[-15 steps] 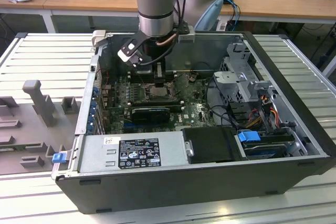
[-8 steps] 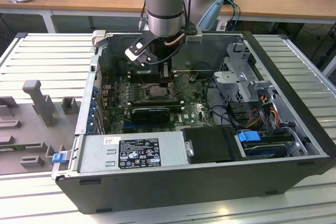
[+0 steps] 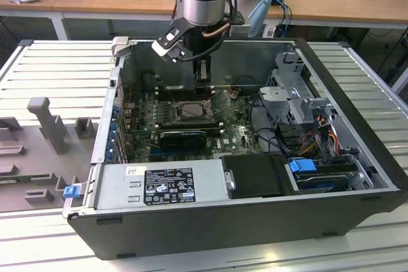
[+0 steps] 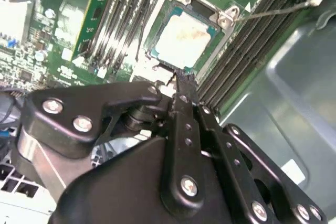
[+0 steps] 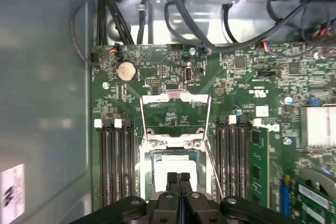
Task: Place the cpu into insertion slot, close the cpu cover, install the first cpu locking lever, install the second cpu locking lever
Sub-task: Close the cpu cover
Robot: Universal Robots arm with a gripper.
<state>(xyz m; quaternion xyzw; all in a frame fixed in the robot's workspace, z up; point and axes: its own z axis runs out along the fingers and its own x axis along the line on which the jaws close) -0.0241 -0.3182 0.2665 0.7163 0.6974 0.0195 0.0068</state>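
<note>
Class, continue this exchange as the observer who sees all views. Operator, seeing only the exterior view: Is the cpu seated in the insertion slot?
Observer: Yes. In the second wrist view the cpu lies flat in the insertion slot, pale top up.
Operator: Is the cpu cover closed?
Observer: No. In the first wrist view the cpu cover is swung back off the slot, green board showing through its window.
Operator: And the end effector?
Observer: In the first wrist view the end effector is shut, nothing between its fingers, tips over the cpu.
</note>
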